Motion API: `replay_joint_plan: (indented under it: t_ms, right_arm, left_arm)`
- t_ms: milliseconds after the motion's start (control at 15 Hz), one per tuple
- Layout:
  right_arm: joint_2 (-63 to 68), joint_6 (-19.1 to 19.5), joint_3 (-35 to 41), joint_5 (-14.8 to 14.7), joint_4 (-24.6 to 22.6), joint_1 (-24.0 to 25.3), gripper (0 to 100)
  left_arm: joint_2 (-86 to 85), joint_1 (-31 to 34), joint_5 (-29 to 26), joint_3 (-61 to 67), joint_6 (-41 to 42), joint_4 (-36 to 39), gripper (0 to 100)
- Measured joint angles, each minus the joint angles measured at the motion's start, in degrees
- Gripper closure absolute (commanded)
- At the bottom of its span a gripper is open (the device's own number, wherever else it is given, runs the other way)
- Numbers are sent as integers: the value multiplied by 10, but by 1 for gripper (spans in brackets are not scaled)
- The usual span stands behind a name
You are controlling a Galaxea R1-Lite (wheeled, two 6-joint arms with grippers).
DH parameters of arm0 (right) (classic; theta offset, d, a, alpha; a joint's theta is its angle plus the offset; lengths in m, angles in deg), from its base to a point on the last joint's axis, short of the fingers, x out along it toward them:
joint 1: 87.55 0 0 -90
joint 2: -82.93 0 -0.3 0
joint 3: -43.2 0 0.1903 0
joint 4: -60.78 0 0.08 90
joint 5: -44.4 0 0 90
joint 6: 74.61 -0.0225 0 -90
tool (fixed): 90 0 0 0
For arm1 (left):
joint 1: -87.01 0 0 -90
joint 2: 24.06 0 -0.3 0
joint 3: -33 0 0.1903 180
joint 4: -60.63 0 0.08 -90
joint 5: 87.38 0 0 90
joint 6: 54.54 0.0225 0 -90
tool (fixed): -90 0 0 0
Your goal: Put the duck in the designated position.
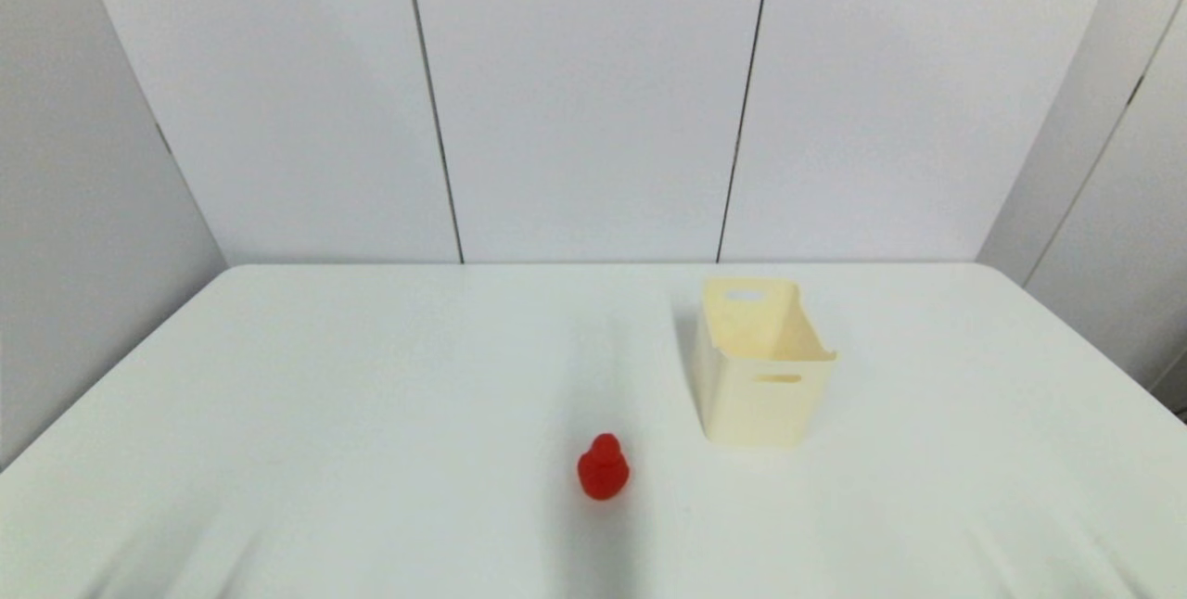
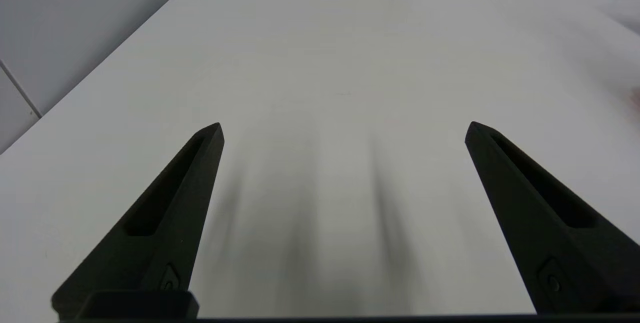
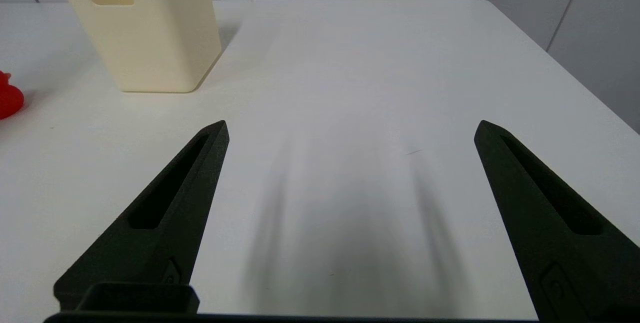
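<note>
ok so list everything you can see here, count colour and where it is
duck: one, glossy red, upright on the table near its front middle, to the left of the bin and apart from it
bin: one, cream, with handle slots, standing on the table right of centre, open top
table: one, white, filling the foreground
wall panels: pale grey, behind the table
left gripper: one, black fingers spread open above bare table, holding nothing, out of the head view
right gripper: one, black fingers spread open above bare table, holding nothing, bin and duck farther off
</note>
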Motion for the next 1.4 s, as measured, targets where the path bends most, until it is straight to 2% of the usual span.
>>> replay_joint_plan:
  t_ms: [867, 1067, 1400]
  right_arm:
    - [13, 1, -16, -1, 12, 0, 0]
    - [45, 4, -95, 2, 55, 0, 0]
    - [157, 6, -282, 11, 168, 5, 0]
  left_arm:
    - [0, 0, 0, 0, 0, 0, 0]
    - [0, 0, 0, 0, 0, 0, 0]
    - [0, 0, 0, 0, 0, 0, 0]
